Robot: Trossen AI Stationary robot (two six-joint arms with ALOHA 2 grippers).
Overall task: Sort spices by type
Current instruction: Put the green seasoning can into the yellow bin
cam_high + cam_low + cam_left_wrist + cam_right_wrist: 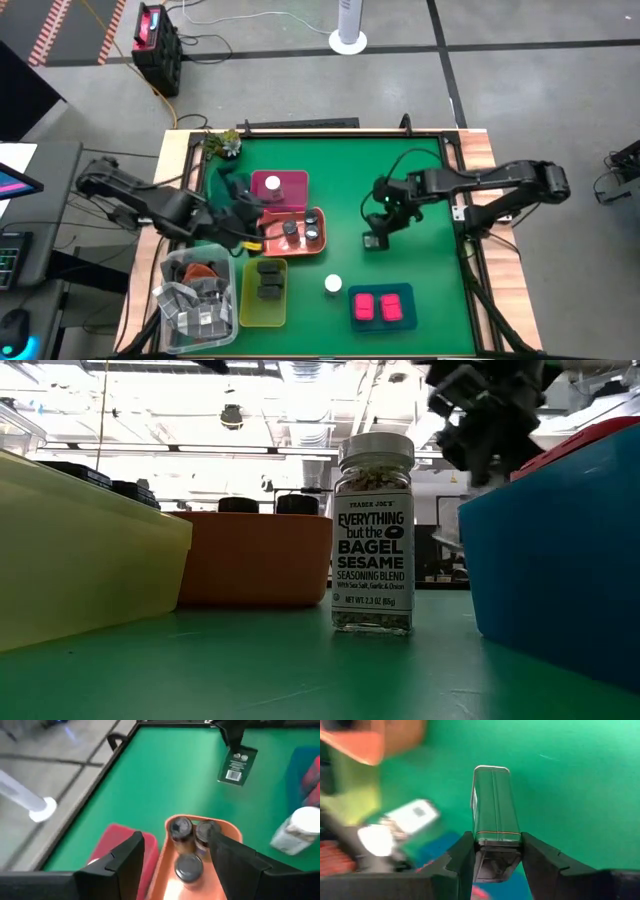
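My right gripper [383,222] is shut on a dark blackish box [492,805] above the green mat, right of the orange tray [318,240]. My left gripper [175,855] hangs open over the orange tray [165,880], touching nothing; grey-lidded jars [181,831] stand in that tray. Three dark boxes [268,280] lie in the yellow tray [247,305]. Two pink boxes [380,307] lie in the blue tray [382,291]. One white-capped jar [333,285] stands upright on the mat, and another [272,184] is in the pink tray [295,185]. My right gripper pinches the dark box by one short end [496,839] between its two fingers [465,855]. The fingers come from above, slanting down, and lie in line with the box's length. The box hangs below them, lifted clear of the mat [237,766].
A clear bin of grey packets [195,295] sits at the near left corner. A small plant [224,143] stands at the far left corner. Bare green mat [420,260] spreads under the right arm. Raised dark rails [300,125] border the table.
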